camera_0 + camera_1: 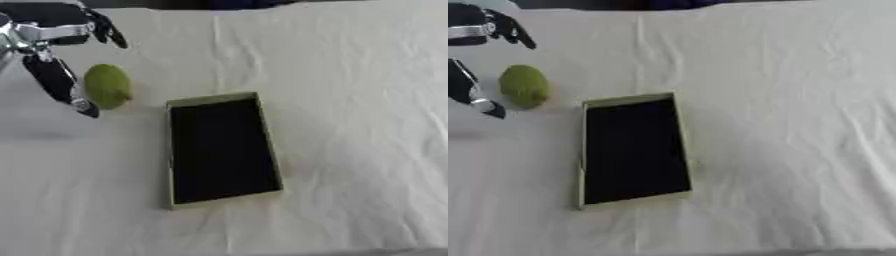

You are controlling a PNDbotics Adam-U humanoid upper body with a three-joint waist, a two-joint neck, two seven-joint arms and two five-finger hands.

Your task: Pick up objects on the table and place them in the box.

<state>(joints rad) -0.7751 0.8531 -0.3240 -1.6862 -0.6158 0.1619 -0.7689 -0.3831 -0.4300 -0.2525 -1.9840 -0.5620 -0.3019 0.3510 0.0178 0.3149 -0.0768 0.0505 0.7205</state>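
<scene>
- White cloth (350, 100) covers the whole table
- left hand (52, 35), upper left of frame, fingers spread open beside the green fruit (108, 86)
- box (222, 196) lies centre, dark inside

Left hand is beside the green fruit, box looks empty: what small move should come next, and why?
Probably lower the left hand to the green fruit: its fingers are spread but still too high to grip it, and the box to its right holds nothing yet.
</scene>
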